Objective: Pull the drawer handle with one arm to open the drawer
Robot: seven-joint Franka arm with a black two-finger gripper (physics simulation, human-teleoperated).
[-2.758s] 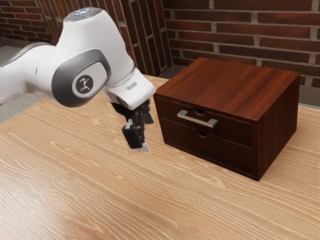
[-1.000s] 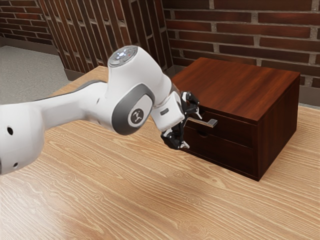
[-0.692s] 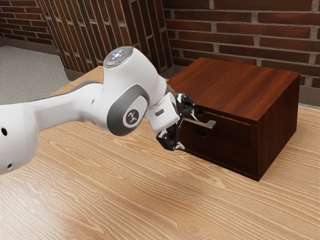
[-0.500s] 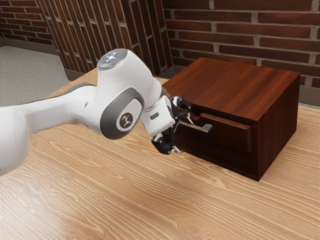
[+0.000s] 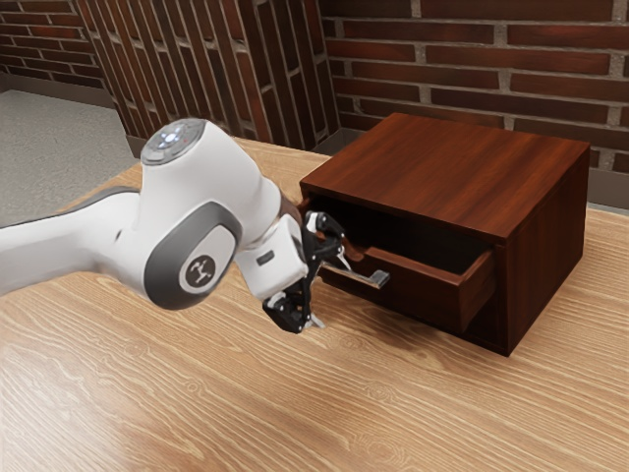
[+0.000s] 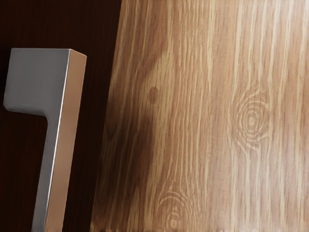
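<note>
Fingers: standing wide apart, clamping nothing; the gripper (image 5: 322, 275) is straddling the handle's near end.
Handle: the silver bar (image 5: 362, 274) is sitting on the top drawer's front.
Drawer: the drawer (image 5: 423, 285) is jutting well out of the cabinet (image 5: 462, 167).
Risk: with nothing clamped, a slanted pull could be sliding the fingers off the bar's end, or dragging the cabinet across the worktop (image 5: 295, 413).

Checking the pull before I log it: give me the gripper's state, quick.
Gripper: open. Its fingers stand well apart on either side of the drawer handle and are not clamped on it.
</note>
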